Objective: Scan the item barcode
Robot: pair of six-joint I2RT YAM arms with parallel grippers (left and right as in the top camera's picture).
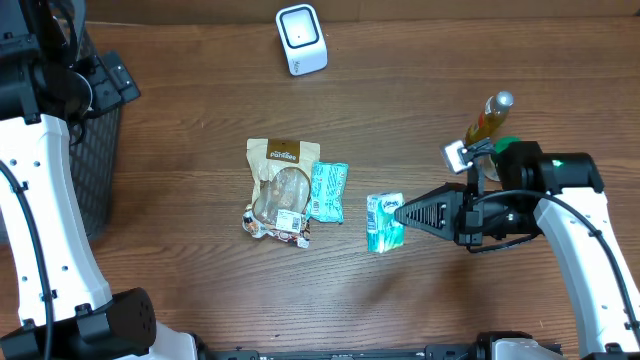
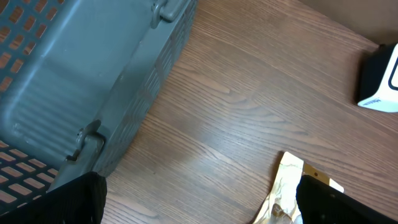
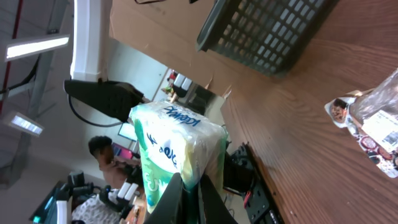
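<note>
My right gripper [image 1: 401, 213] is shut on the edge of a green-and-white tissue pack [image 1: 384, 222], held high above the table right of centre. The wrist view shows the pack [image 3: 177, 146] pinched between the fingers [image 3: 169, 202]; I cannot make out a barcode on it. At the back of the table stands the white scanner [image 1: 301, 38], which also shows at the right edge of the left wrist view as the scanner [image 2: 382, 81]. My left gripper [image 2: 199, 208] hangs open and empty beside the basket at the far left.
A dark mesh basket [image 1: 95, 150] stands at the left edge. A tan snack bag [image 1: 280, 185] and a teal packet [image 1: 328, 190] lie in the middle. An amber bottle [image 1: 488, 118] lies behind my right arm.
</note>
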